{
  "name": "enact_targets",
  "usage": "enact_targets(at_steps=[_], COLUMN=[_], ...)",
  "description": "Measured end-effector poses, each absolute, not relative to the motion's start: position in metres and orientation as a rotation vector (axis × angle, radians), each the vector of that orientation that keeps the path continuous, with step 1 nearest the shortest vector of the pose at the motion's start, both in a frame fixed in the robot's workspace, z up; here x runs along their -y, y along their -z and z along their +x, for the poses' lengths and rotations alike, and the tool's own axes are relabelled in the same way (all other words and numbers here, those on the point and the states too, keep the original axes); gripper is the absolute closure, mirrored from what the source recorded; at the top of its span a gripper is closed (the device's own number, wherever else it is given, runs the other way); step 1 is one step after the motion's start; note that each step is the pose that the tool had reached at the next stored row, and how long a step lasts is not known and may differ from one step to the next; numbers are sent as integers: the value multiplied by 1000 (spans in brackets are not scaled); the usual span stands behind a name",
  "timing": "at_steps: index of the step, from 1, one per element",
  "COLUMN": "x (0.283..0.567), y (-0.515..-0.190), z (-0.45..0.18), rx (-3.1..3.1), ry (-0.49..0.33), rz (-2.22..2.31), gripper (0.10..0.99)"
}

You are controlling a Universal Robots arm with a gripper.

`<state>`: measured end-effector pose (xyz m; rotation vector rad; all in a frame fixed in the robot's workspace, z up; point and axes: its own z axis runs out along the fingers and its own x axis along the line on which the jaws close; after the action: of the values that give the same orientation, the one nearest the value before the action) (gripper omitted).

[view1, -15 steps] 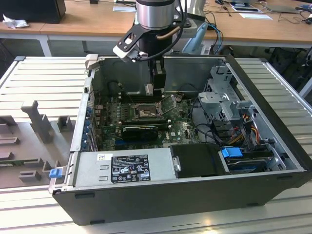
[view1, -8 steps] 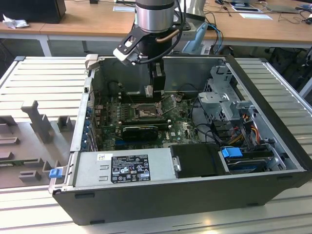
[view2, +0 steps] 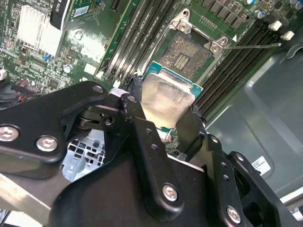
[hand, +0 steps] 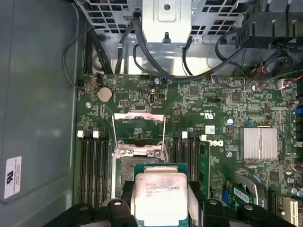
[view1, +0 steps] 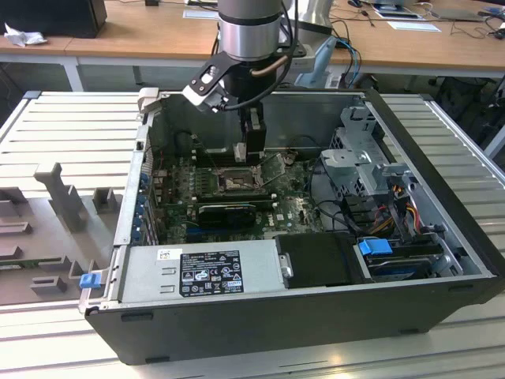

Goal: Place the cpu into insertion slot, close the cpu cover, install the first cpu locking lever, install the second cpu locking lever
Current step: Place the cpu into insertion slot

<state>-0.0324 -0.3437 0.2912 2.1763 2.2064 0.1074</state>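
Observation:
My gripper (view1: 251, 151) reaches down into the open computer case and is shut on the cpu (view2: 168, 99), a square chip with a silver top on a green edge. In both wrist views the black fingers (hand: 119, 204) clamp it on two opposite sides. The cpu (hand: 158, 195) hangs just above and beside the insertion slot (view2: 187, 53), whose grey-gold contact field lies bare. The cpu cover (hand: 139, 124), a thin silver frame, stands swung open at the slot's edge toward the drive cage. A thin wire locking lever (view2: 251, 46) sticks out sideways from the slot's corner.
Black memory slots (hand: 92, 156) flank the socket on both sides. A memory module stands just in front of it, with the power supply (view1: 209, 268) nearer. A metal drive cage (view1: 359, 158) with cables stands at the exterior view's right.

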Motion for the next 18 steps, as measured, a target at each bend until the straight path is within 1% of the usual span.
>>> enact_targets(at_steps=[10, 18], x=[341, 341], y=[-269, -261], z=[-38, -38], rx=[-2212, -2221], ry=[-85, -76], rz=[2192, 2201], gripper=[557, 557])
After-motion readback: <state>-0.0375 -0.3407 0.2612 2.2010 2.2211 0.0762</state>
